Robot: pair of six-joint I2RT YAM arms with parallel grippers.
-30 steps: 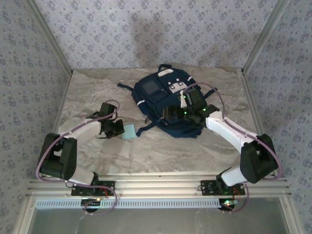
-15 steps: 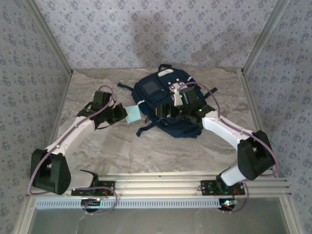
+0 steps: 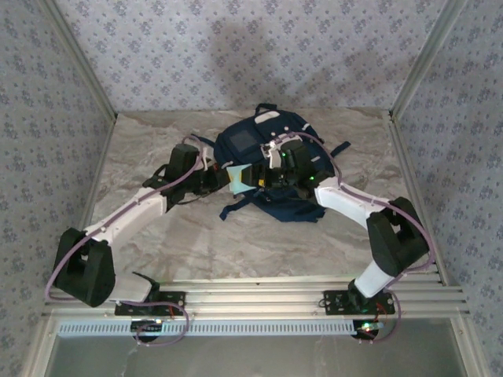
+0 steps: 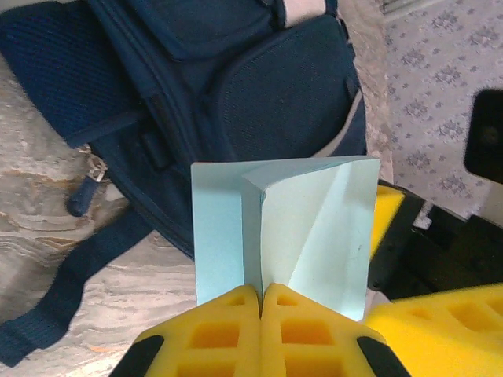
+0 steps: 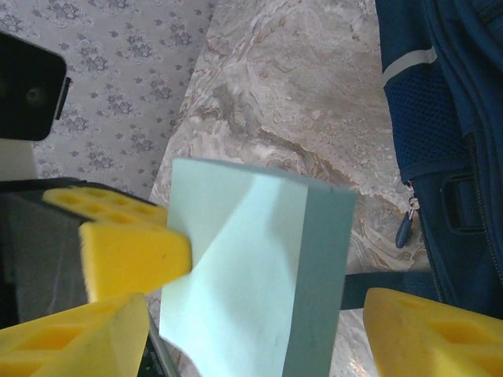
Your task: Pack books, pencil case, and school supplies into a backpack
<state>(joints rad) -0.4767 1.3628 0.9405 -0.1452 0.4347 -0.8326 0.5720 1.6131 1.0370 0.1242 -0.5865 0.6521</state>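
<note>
Pad (image 4: 299,228) | aloft beside backpack (image 4: 259,86), pinched at one edge by left hand (image 4: 261,314) | right hand (image 5: 255,314) wide, straddling it | light, leaves splay and bend; likely best taken across the bound edge

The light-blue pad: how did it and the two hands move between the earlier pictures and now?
The left hand, shut on the light-blue pad, carried it rightward to the edge of the backpack. The right hand came left off the backpack and now straddles the pad, open, not gripping yet. The backpack stayed where it was.
</note>
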